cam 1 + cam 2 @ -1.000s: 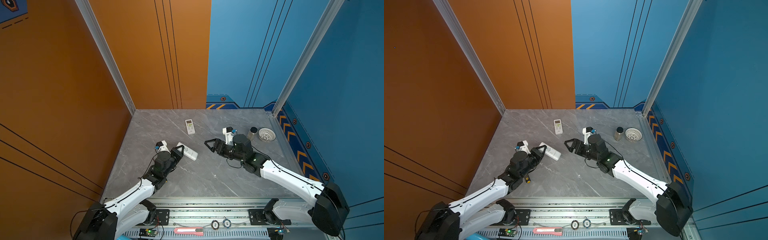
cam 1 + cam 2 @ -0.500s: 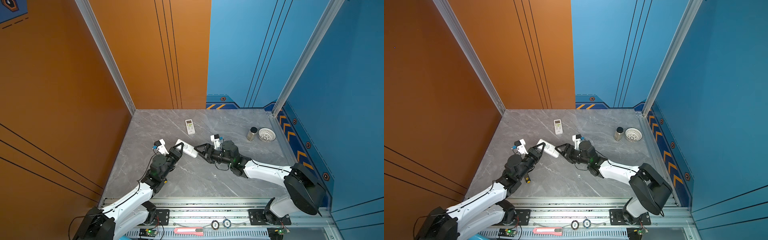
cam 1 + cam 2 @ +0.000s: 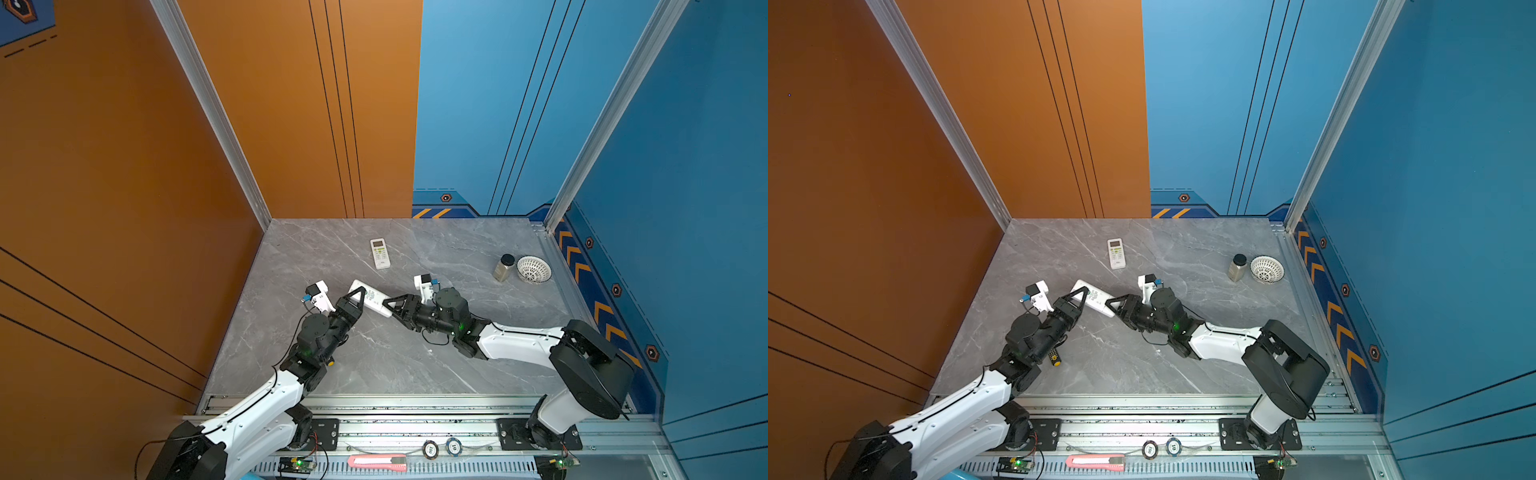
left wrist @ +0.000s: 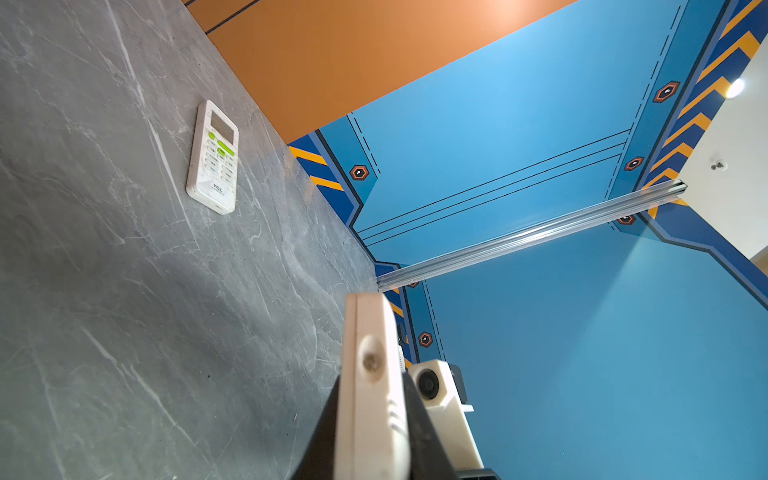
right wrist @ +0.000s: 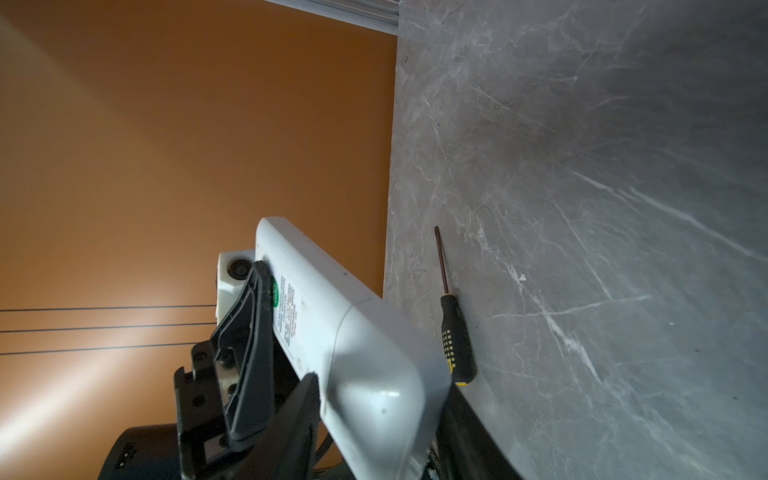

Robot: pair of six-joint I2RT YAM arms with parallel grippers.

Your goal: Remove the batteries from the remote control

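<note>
In a top view the left claw [image 3: 360, 297] clenches the white plastic remote control [image 3: 375, 300] above the grey marble desk [image 3: 415, 365], batteries unseen, likely inside; the right claw [image 3: 390, 308] flanks its end, grip unclear, and should seat squarely.

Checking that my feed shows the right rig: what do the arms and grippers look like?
The left arm and right arm have white shells with black joints. The left gripper and right gripper are black, with hollow triangular finger frames. White camera blocks top the wrists; thin black cables loop beside them.
</note>
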